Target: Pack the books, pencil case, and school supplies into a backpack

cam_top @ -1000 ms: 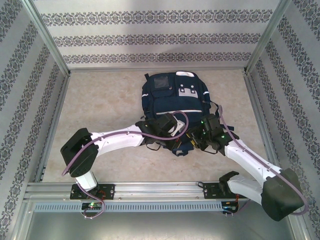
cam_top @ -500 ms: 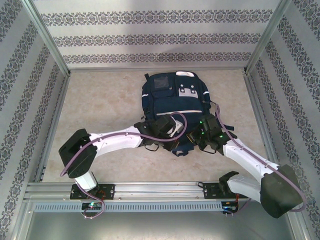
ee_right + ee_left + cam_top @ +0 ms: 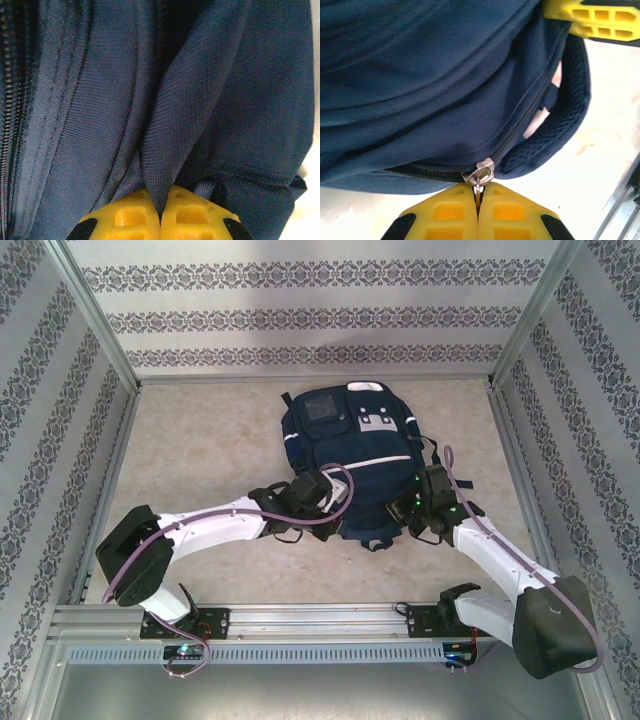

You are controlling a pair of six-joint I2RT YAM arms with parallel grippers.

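Since a second ago my left arm has swung its elbow outward to the left, and its wrist has slid a little to the left along the near end of the backpack (image 3: pixel 350 440). My right wrist has moved slightly away from me, up along the right side of the bag.

Now the backpack lies flat on the table (image 3: pixel 200 460), in the middle and a little to the far side, with its pale grey patches toward the back wall. Both my arms reach in to its near end, one from each side.

My left gripper (image 3: pixel 325 502) is at the near left corner of the bag. From the left wrist view its yellow fingers (image 3: pixel 445 215) are pressed fully together, and the small metal zipper pull (image 3: pixel 479 175) is pinched between their tips. Beyond the pull the zipper runs on along the edge of the bag, and in the gap between the bag and a strap I see the pale table.

My right gripper (image 3: pixel 410 510) is at the near right corner. From the right wrist view its fingers (image 3: pixel 192 215) are closed as well, and a fold of the blue fabric (image 3: pixel 165 150) stands up between them. A closed zipper line (image 3: pixel 7 100) runs along the left edge of that view.
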